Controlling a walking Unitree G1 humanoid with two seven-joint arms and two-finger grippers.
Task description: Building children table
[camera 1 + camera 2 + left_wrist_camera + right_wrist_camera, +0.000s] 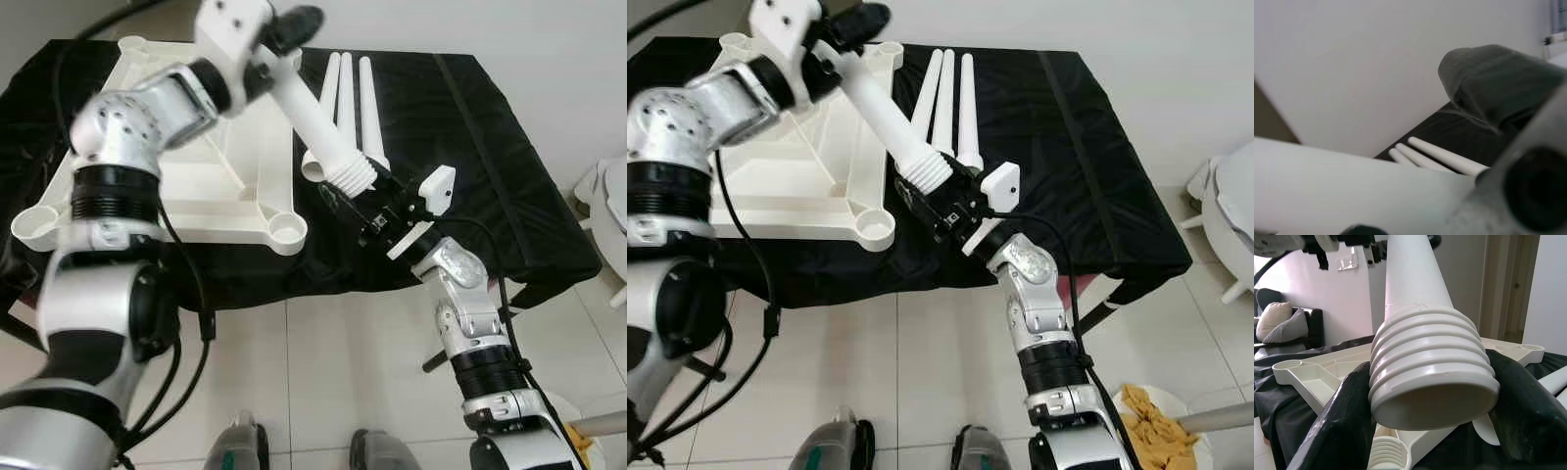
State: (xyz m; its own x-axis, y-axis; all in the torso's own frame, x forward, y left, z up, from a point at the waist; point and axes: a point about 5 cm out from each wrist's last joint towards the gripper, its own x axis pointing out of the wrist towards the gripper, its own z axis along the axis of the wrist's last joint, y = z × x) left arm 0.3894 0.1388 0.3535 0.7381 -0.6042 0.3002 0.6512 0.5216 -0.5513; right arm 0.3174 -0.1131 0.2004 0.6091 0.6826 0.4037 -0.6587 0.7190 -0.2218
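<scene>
A white table leg (313,122) is held in the air, slanting over the black-covered table (470,147). My left gripper (284,34) is shut on its narrow upper end. My right gripper (367,191) is shut on its ribbed, threaded end (1432,377), one black finger (1337,426) on each side. The white table top (211,186) lies upside down on the cloth, with a round socket (284,227) at its near corner. Three more legs (348,98) lie side by side behind the held one.
The table's front edge runs just ahead of my feet (235,446) on a tiled floor. A white fixture (612,211) stands at the right. A bin with a yellow rag (1156,416) sits at the lower right.
</scene>
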